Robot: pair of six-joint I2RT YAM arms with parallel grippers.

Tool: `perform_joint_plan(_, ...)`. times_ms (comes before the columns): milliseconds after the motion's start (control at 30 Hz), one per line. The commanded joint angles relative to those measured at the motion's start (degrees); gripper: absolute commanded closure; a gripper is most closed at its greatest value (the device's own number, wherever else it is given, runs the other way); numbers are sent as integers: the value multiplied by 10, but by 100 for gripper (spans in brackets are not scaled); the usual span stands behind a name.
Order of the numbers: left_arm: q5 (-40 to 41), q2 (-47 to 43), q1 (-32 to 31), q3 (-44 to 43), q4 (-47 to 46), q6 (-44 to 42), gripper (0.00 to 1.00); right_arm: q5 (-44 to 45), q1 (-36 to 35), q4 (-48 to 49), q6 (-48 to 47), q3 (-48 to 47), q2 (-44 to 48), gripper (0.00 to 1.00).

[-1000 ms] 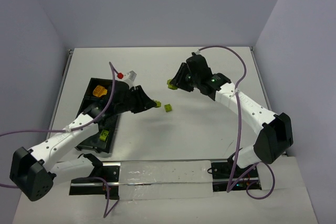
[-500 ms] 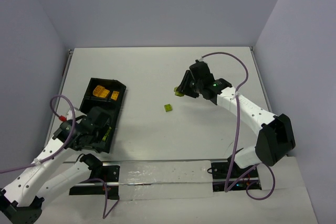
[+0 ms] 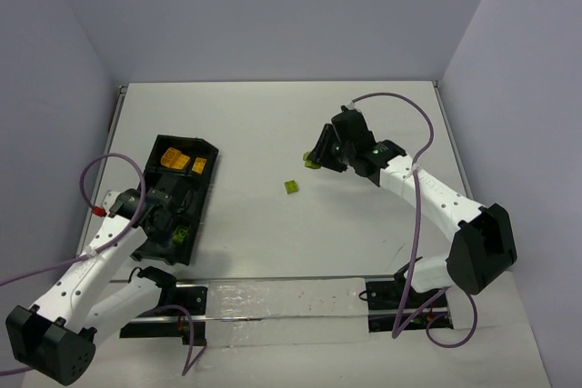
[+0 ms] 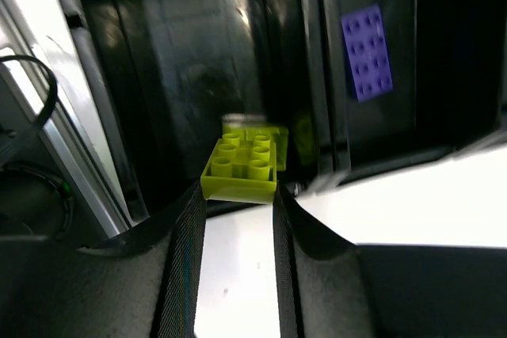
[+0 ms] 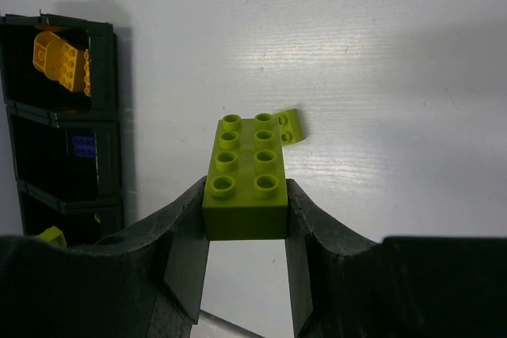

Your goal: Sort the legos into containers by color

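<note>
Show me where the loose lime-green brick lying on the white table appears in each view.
Top external: the loose lime-green brick lies on the table, near the middle of the picture.
Left wrist: not in view.
Right wrist: it peeks out behind the held brick's far right corner.
Shared landmark: the black tray.

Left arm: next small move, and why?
Probably open the left gripper to release the brick into the end compartment. Its jaws grip the held lime brick right at that compartment's rim in the wrist view, and a second lime brick already lies inside.
</note>
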State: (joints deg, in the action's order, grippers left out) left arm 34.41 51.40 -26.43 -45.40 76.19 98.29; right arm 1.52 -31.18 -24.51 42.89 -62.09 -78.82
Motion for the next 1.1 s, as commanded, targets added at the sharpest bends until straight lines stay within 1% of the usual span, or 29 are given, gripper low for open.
perform_joint_plan(0, 32, 4, 31, -27, 7, -33, 47, 1, 4, 20, -6, 8, 27, 100)
perform_joint_plan(67, 32, 2, 35, -29, -5, -51, 18, 1, 4, 20, -7, 9, 29, 100)
perform_joint_plan(100, 32, 1, 37, -30, -12, -59, 8, 1, 4, 21, -7, 10, 30, 100)
perform_joint_plan(167, 32, -1, 39, -40, -31, -99, 2, 0, 4, 20, -10, 10, 33, 100)
perform_joint_plan(200, 28, 0, 39, -48, -43, -129, 1, -2, 4, 20, -12, 9, 33, 100)
perform_joint_plan(233, 22, 0, 39, -52, -53, -164, 1, -3, 4, 20, -15, 8, 34, 100)
perform_joint_plan(267, 12, 4, 39, -62, -78, -213, 3, -7, 4, 21, -20, 7, 35, 100)
perform_joint_plan(367, -35, 29, 36, -95, -192, -337, 11, -12, 4, 16, -37, 2, 35, 100)
perform_joint_plan(400, -64, 40, 24, -105, -224, -378, 12, -12, 4, 12, -40, -3, 34, 100)
perform_joint_plan(433, -97, 56, 2, -119, -255, -421, 13, -14, 4, 6, -45, -9, 33, 100)
perform_joint_plan(467, -103, 78, -14, -136, -283, -459, 13, -25, 4, 2, -47, -11, 32, 100)
perform_joint_plan(567, -135, 134, -97, -178, -317, -530, 13, -28, 4, -4, -48, -15, 32, 100)
perform_joint_plan(600, -154, 159, -116, -195, -344, -544, 13, -33, 4, -5, -44, -15, 32, 100)
perform_joint_plan(667, -221, 183, -134, -204, -384, -571, 13, -41, 4, -4, -39, -16, 32, 100)
perform_joint_plan(700, -241, 188, -144, -204, -414, -575, 13, -48, 4, -4, -33, -16, 32, 100)
perform_joint_plan(733, -262, 191, -145, -203, -419, -577, 13, -49, 4, -3, -28, -16, 32, 100)
perform_joint_plan(833, -315, 200, -169, -180, -518, -555, 11, -56, 4, -1, -3, -17, 33, 100)
perform_joint_plan(933, -348, 207, -180, -158, -586, -528, 9, -75, 4, 11, 28, -12, 34, 100)
perform_joint_plan(967, -352, 208, -184, -155, -591, -526, 9, -77, 3, 16, 37, -10, 34, 100)
perform_joint_plan(1067, -357, 219, -198, -146, -644, -514, 9, -100, 3, 33, 62, -7, 34, 100)
